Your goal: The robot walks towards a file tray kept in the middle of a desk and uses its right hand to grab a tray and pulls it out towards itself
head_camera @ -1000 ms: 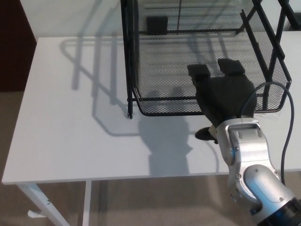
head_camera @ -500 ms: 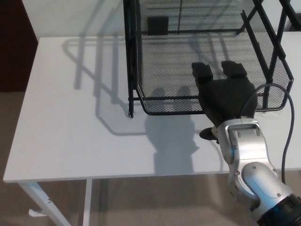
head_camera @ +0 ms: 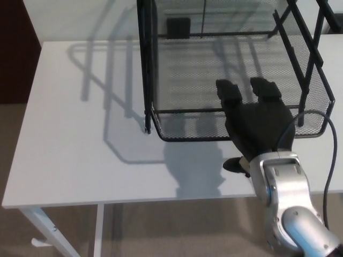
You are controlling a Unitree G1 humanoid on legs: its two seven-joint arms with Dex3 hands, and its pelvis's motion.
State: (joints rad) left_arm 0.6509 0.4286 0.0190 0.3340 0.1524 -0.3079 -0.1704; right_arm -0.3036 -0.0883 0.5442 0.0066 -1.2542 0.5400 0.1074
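A black wire-mesh file tray (head_camera: 187, 75) sits in the bottom level of a black rack (head_camera: 146, 64) in the middle of a white desk (head_camera: 80, 144). Its front rim (head_camera: 182, 135) juts out past the rack's front post. My right hand (head_camera: 258, 122) lies over that rim at its right part. Two fingers (head_camera: 229, 92) reach inside onto the mesh floor, and the thumb (head_camera: 233, 165) is outside and below the rim. The hand is mostly open, hooked over the tray's front wall. My left hand does not show.
The desk's front edge runs just below my wrist, with a white desk leg (head_camera: 48, 230) and carpet beneath. A black cable (head_camera: 330, 155) loops at my right forearm. A small black block (head_camera: 178, 25) stands at the rack's back. A dark panel (head_camera: 13, 53) borders the desk's left.
The tray's front rim has slid a little toward me, out past the rack post, with my right hand on it. The hand and forearm have drawn back slightly.
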